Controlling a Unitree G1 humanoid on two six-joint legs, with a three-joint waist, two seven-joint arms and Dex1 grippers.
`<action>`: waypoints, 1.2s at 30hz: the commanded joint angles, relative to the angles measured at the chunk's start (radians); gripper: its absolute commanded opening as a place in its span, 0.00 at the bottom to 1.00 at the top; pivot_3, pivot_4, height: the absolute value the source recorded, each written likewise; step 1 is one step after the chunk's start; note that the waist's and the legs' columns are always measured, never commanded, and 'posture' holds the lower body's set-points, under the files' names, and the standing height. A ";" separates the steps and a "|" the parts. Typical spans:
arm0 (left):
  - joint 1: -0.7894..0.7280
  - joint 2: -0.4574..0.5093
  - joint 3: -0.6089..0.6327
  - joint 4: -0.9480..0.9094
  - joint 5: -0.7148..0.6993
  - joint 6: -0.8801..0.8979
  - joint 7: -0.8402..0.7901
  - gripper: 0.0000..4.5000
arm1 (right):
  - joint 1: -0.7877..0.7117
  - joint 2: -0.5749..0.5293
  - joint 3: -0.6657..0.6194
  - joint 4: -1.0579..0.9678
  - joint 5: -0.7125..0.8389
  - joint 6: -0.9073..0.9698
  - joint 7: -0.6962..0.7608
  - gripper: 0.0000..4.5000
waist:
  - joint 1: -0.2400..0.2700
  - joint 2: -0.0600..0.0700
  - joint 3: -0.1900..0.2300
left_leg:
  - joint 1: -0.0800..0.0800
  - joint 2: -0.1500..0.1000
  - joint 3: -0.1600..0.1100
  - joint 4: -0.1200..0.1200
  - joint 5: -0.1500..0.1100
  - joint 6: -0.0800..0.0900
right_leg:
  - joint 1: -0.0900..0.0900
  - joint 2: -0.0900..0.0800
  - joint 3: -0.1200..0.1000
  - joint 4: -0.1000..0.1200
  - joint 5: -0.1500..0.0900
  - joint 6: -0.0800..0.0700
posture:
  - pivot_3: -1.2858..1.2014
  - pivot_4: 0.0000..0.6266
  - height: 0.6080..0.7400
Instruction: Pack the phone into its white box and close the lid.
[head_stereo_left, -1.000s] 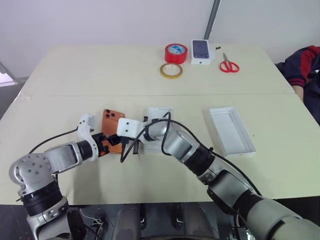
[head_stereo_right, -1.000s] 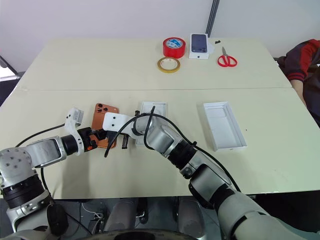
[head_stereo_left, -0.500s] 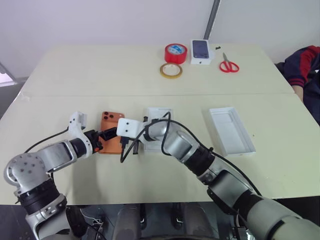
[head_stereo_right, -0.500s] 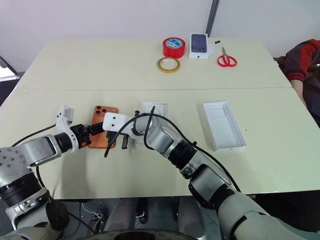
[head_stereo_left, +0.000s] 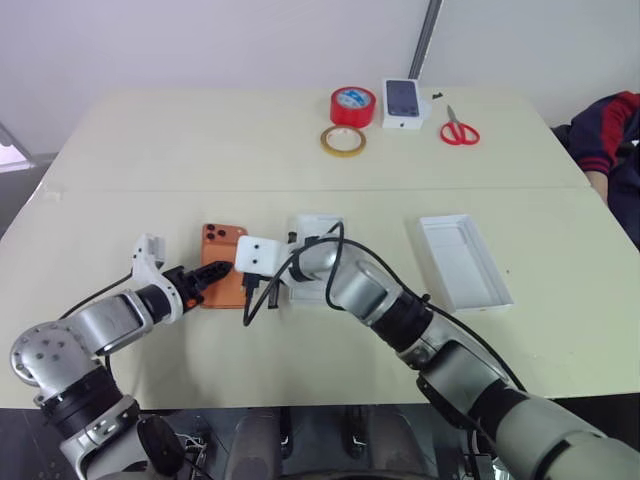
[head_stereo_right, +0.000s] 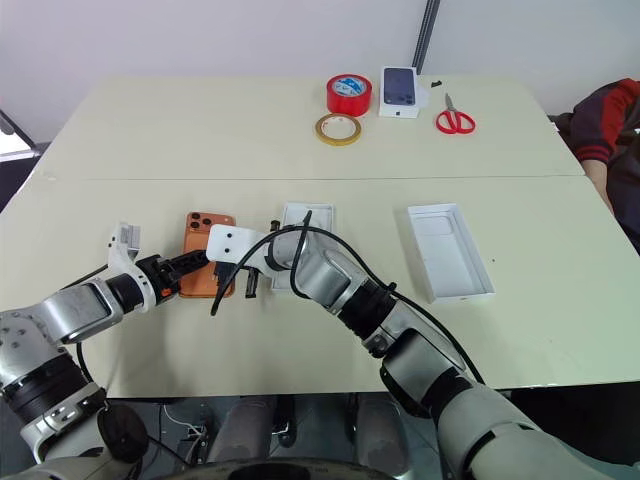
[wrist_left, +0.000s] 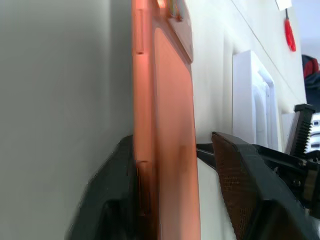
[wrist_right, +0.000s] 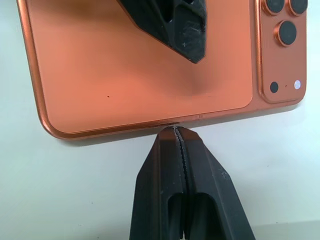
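Observation:
The orange phone (head_stereo_left: 219, 240) lies back up on the table, its camera lenses at the far end. My left gripper (head_stereo_left: 220, 272) reaches over the phone's near end from the left. In the left wrist view one of its fingers (wrist_left: 117, 200) lies against the phone (wrist_left: 170, 100) and the other stands a little off its back. My right gripper (wrist_right: 176, 131) is shut, its tips against the phone's right long edge. The white box (head_stereo_left: 320, 226) sits just right of the phone, partly behind my right arm. The lid (head_stereo_left: 463, 262) lies open side up further right.
At the table's far side are a red tape roll (head_stereo_left: 352, 105), a yellow tape ring (head_stereo_left: 343, 141), a small carton with a phone picture (head_stereo_left: 403, 103) and red scissors (head_stereo_left: 459, 131). A person's sleeve (head_stereo_left: 610, 135) shows at the right edge.
My left gripper has drawn back to the left, rolled, and its fingers have narrowed around the phone's near end. The right gripper has stayed put, but the phone has turned slightly and shifted a little to the left.

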 joint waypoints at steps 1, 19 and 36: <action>-0.027 0.001 0.040 -0.006 -0.063 -0.004 0.022 0.10 | -0.012 -0.011 -0.040 -0.090 0.015 0.018 0.010 0.00 | 0.002 -0.001 0.000 | 0.000 0.000 0.000 0.000 0.000 0.000 | 0.000 0.000 0.000 0.000 0.000 0.000 | 0.52 0.24 0.97; 0.000 -0.055 -0.358 -0.107 -0.621 -0.432 0.454 0.01 | 0.171 -0.352 -0.511 -0.513 0.408 0.247 0.191 0.00 | 0.013 -0.004 0.002 | -0.002 -0.003 0.000 0.000 -0.001 0.002 | 0.002 -0.006 0.000 -0.006 0.000 -0.001 | 0.52 0.24 0.97; -0.044 -0.060 -0.688 0.050 -0.554 -0.595 0.378 0.01 | 0.373 -0.625 -0.660 -0.500 0.504 0.166 0.164 0.00 | 0.014 -0.003 0.003 | -0.002 -0.002 0.000 0.001 0.001 0.006 | 0.002 0.000 0.000 -0.007 0.000 -0.001 | 0.52 0.24 0.97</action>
